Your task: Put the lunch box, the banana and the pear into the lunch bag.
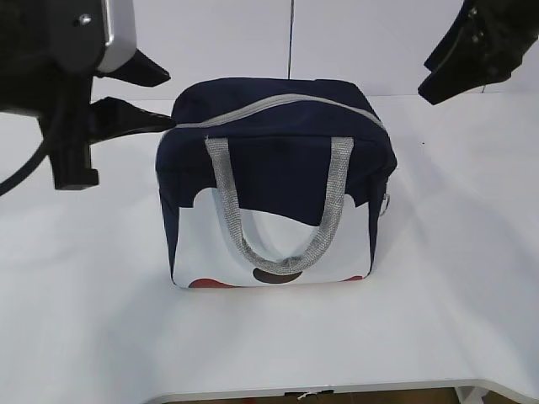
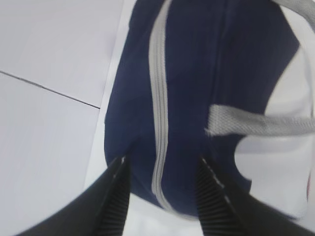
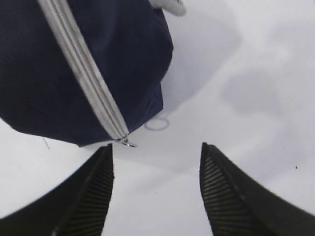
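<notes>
- The lunch bag [image 1: 276,181] stands upright on the white table [image 1: 84,320], its grey zip [image 1: 278,105] running shut along the top from the left end to the right end, as far as I can see.
- My left gripper [image 1: 156,91] hangs at the bag's upper left corner, fingers spread, one above the other in the exterior view; nothing sits between them.
- In the left wrist view the left gripper's spread fingers [image 2: 115,196] straddle the zip's end on the bag, and I cannot tell whether the tips touch the fabric.
- My right gripper [image 1: 472,59] hovers above and to the right of the bag, apart from it, with open air between.
- In the right wrist view my right gripper's fingers [image 3: 231,196] stand wide and empty over bare table, just beyond the bag's end where the ring pull [image 3: 127,142] hangs.
- The grey handles [image 1: 282,202] droop down the bag's front panel.
- Bare table lies open in front of the bag and to both sides of it.
</notes>
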{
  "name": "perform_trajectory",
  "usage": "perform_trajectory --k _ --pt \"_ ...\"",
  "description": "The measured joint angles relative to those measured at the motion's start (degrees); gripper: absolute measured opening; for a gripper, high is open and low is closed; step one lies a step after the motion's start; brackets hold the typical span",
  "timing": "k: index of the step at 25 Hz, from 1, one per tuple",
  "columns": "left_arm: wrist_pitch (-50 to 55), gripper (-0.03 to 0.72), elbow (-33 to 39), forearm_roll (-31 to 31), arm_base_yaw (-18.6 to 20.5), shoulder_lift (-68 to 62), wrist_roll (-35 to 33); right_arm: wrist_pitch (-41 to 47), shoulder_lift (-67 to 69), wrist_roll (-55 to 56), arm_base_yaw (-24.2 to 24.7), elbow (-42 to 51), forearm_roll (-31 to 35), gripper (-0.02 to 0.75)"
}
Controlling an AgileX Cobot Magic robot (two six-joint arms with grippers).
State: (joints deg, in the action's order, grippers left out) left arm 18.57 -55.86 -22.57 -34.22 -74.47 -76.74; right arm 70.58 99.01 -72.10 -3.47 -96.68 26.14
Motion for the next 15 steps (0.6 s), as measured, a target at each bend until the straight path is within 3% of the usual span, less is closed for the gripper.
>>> perform_trajectory --k 7,15 --pt "7.89 0.317 0.00 11.50 0.00 6.40 0.00 0.34 -4.95 0.00 0.00 0.00 1.91 0.463" --pt "13.72 0.311 0.00 15.73 0.00 15.00 0.00 0.68 -10.84 2.08 0.00 0.00 2.00 0.463"
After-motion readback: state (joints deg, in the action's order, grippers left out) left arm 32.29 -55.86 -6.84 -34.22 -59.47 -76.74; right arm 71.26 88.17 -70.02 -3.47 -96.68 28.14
